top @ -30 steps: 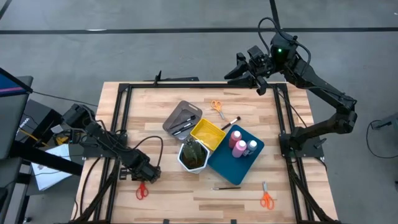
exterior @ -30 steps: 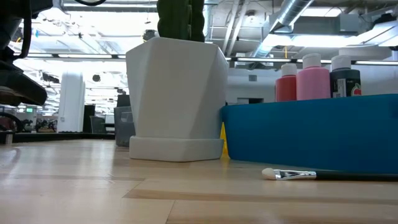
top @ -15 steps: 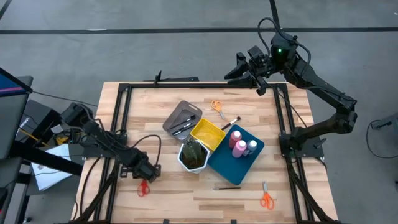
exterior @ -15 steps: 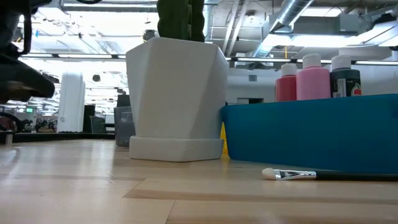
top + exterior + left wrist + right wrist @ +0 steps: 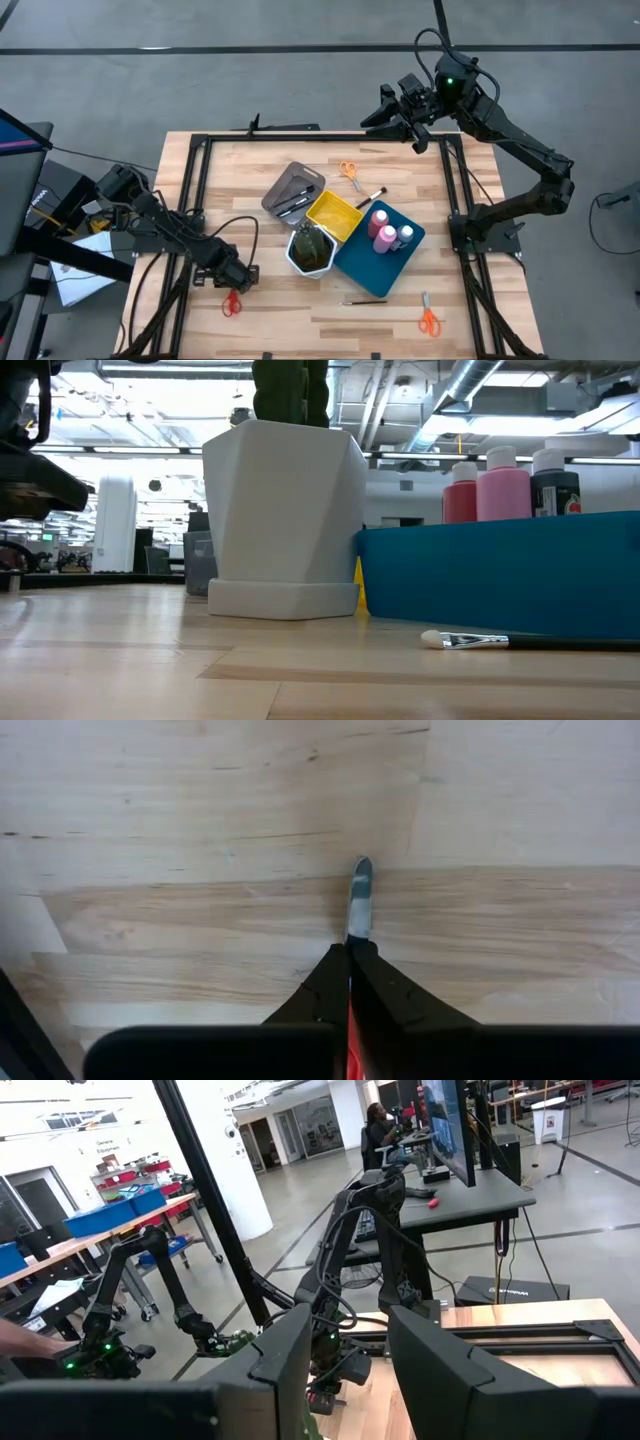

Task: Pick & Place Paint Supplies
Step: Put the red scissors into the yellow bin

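Note:
My left gripper (image 5: 236, 281) is near the table's near left corner, pointing down, shut on the red-handled scissors (image 5: 230, 303). My right gripper (image 5: 386, 112) hangs open above the far right corner, away from everything. Two pink bottles (image 5: 383, 230) and a black white-capped bottle (image 5: 406, 235) stand in the blue tray (image 5: 372, 262). One brush (image 5: 371, 197) lies beyond the blue tray, another brush (image 5: 363, 301) on its near side. Orange scissors (image 5: 349, 172) lie toward the far edge, and a second orange pair (image 5: 429, 319) near the near right corner. My left gripper pinches the red-handled scissors between its two fingers, coming from above. A red strip of the handle end (image 5: 350, 1032) shows between the fingers (image 5: 395, 1000), and the steel blade tip (image 5: 360, 892) sticks out past them. Whether the scissors are clear of the table I cannot tell.
The white hexagonal pot (image 5: 311, 250) with a green plant, the yellow tray (image 5: 333, 215) and the grey tray (image 5: 292, 190) holding dark items cluster mid-table beside the blue tray. A black frame (image 5: 196, 180) borders the table. Bare wood lies along the near edge and left side.
My left gripper has risen slightly, staying shut. The red scissors have shifted a little toward the gripper, and less of their handles shows from above than a second ago.

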`<state>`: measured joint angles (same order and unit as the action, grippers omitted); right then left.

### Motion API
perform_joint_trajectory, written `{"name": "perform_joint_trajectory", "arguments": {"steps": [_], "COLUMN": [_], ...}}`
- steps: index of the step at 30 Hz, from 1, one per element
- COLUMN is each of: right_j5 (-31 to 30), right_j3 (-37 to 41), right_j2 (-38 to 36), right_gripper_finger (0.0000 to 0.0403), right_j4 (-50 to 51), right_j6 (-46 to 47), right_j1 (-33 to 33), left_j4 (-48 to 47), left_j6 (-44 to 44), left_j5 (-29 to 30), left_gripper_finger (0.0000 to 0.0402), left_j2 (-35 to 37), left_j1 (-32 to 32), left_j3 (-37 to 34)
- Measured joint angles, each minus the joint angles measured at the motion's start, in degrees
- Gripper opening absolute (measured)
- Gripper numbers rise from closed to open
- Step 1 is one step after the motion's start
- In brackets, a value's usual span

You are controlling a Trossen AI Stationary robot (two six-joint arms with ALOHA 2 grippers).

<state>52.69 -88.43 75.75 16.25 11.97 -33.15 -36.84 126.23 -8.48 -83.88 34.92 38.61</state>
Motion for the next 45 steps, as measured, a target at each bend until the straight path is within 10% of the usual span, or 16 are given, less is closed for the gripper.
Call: {"name": "perform_joint_trajectory", "arguments": {"steps": [29, 45], "right_j5": [0.42, 1.33], "right_j3": [0.00, 0.00], "right_j2": [0.00, -0.01], "right_gripper_finger": [0.0132, 0.0132], "right_j4": [0.02, 1.63], "right_j6": [-0.01, 0.00], "right_j1": [0.00, 0.00], "left_j4": [-0.38, -1.23], "left_j6": [-1.46, -2.52], "left_j5": [1.54, -0.09], "left_gripper_finger": [0.0108, 0.0095], "left_j2": [-0.22, -0.24], "left_j1": [0.00, 0.79], "left_j3": [-0.26, -0.13]}}
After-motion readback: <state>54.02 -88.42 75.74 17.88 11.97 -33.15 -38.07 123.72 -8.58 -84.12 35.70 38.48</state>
